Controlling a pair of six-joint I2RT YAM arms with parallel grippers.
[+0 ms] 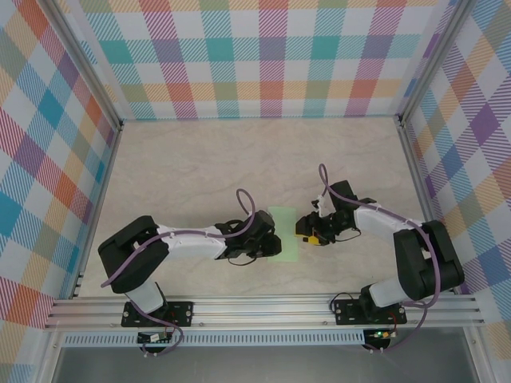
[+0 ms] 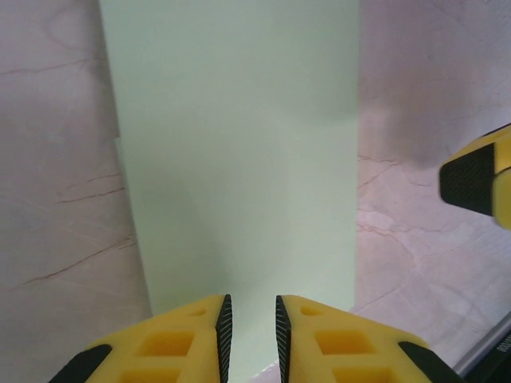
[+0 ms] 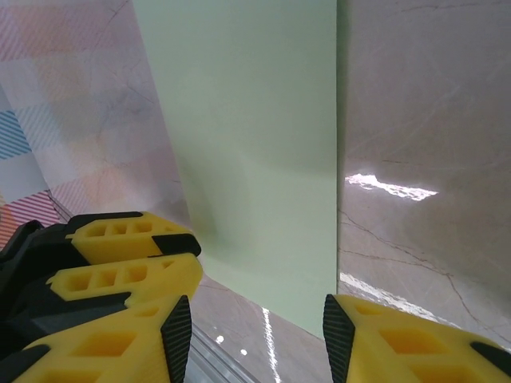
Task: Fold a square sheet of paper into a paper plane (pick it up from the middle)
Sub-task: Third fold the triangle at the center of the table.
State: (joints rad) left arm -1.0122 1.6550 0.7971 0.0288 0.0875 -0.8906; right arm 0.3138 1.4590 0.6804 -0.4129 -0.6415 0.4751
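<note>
Square sheet of paper [image 1: 284, 231]: pale mint green, plain, showing as an upright rectangle; lies flat on the tabletop [image 1: 200, 159].
Sheet, left wrist view [image 2: 239, 159]: smooth face, straight long edges, no mark on it.
Sheet, right wrist view [image 3: 255, 144]: one long edge runs straight down toward the gap between the fingers.
Left hand [image 1: 270, 241]: at the sheet's left edge, toward its near end, tips over the paper.
Left hand, own camera [image 2: 253, 309]: yellow fingers a narrow slit apart, green paper seen through the slit; nothing seen pinched.
Right hand [image 1: 303, 231]: just beside the sheet's right edge; cannot tell whether it touches.
Right hand, own camera [image 3: 251, 311]: fingers [image 3: 180, 331] well apart, the sheet's near corner between them, holding nothing.
Tabletop: pale, marble-veined, bare around the sheet.
Walls: bright checked panels well back from the sheet on three sides.
</note>
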